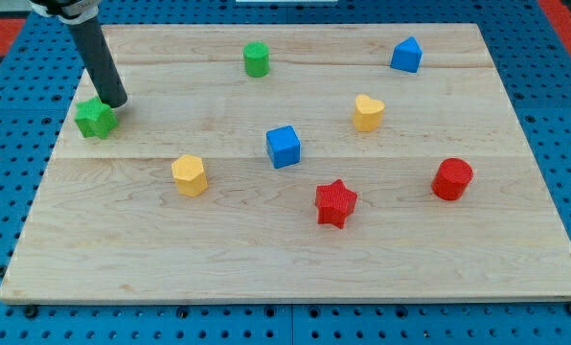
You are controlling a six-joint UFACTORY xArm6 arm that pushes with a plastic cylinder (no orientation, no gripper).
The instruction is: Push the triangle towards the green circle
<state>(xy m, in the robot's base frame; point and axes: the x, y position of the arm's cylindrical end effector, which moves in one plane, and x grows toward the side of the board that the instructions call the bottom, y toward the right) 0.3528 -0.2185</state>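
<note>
The blue triangle (pixel 407 55) sits near the view's top right of the wooden board (pixel 295 259). The green circle (pixel 256 59) stands near the top, left of centre, well apart from the triangle. My tip (pixel 114 102) is at the far left of the board, touching the upper right side of a green star (pixel 95 118). It is far from both the triangle and the green circle.
A blue cube (pixel 284 147) sits mid-board. A yellow heart (pixel 368 112) lies to its upper right. A yellow hexagon (pixel 189 175) is lower left. A red star (pixel 336 202) and a red cylinder-like block (pixel 451 179) are lower right.
</note>
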